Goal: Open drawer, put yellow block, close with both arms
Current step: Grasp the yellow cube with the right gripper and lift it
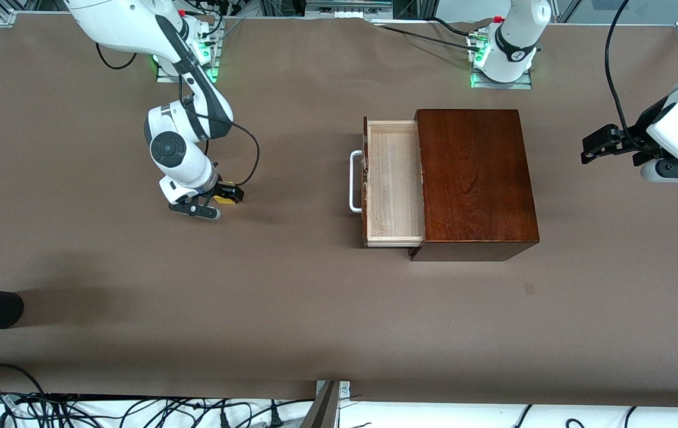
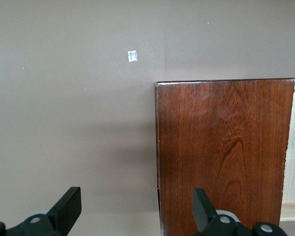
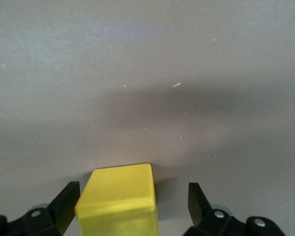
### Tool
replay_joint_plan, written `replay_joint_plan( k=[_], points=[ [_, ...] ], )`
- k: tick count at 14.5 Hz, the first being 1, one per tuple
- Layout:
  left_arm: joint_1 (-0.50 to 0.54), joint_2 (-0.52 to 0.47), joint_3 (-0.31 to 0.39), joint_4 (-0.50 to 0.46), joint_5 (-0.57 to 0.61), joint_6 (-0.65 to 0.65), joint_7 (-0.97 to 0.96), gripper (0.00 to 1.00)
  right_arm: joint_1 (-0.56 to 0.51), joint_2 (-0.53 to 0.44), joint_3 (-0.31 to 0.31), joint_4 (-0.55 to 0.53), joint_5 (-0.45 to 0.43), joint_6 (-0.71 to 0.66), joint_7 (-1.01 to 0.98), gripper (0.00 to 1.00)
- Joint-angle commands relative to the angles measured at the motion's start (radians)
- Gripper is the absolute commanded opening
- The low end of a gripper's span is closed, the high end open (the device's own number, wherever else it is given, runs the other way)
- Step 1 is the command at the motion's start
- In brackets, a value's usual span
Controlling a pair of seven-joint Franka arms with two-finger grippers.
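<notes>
Step in hand, as I read it: picking up the block. Drawer (image 1: 395,181) is already pulled out of the box (image 1: 474,178), tray empty, white loop handle (image 1: 355,181) facing the right arm's end of the worktop (image 1: 291,309).

Near to far. Nearest the front edge there's nothing of the task, just bare worktop. Mid-worktop, toward the right arm's end: right tool (image 1: 218,205) is down at the surface, fingers spread, straddling the yellow block (image 3: 119,199). Block sits between the fingers but off-centre, close to one finger, clear gap to the other. I can't tell if it touches that finger. Not pinched yet.

About level with it, toward the left arm's end: the box, drawer sticking out.

Left tool (image 2: 135,209) hangs over that end of the worktop beside the box, fingers spread, holding nothing. That arm waits.

Next move, my call: squeeze on the block, lift, carry over the tray, release. Off-centre block may slide as the fingers come in.

Block look: small bright yellow cube, smooth faces, crisp edges, slightly glossy, sitting flat.
</notes>
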Motion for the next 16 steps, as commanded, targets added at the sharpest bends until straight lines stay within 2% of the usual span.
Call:
replay_joint_plan(
  k=[1,4,6,8,11,13,16],
  points=[
    [0.009,-0.033,0.0,-0.036,0.019,0.019,0.021,1.0,0.001,0.012,0.004,0.006,0.0,0.008,-0.013,0.21],
    [0.013,-0.029,0.003,-0.031,0.018,0.036,0.021,1.0,0.001,-0.032,0.012,0.028,0.002,-0.032,-0.027,0.0],
    [0.025,-0.028,0.003,-0.02,0.009,0.049,0.023,1.0,-0.001,-0.097,0.012,0.075,0.005,-0.136,-0.024,0.0],
    [0.044,0.001,0.004,-0.011,0.021,0.045,0.015,1.0,0.001,-0.169,0.012,0.152,0.008,-0.296,-0.008,0.0],
    [0.045,0.009,0.002,0.01,0.021,0.046,0.017,1.0,0.001,-0.238,0.012,0.323,0.025,-0.575,0.027,0.0],
    [0.045,0.013,0.003,0.01,0.024,0.055,0.018,1.0,0.001,-0.241,0.048,0.466,0.059,-0.741,0.123,0.0],
    [0.044,0.026,0.002,0.013,0.024,0.056,0.018,1.0,0.001,-0.23,0.142,0.575,0.065,-0.807,0.388,0.0]
  ],
)
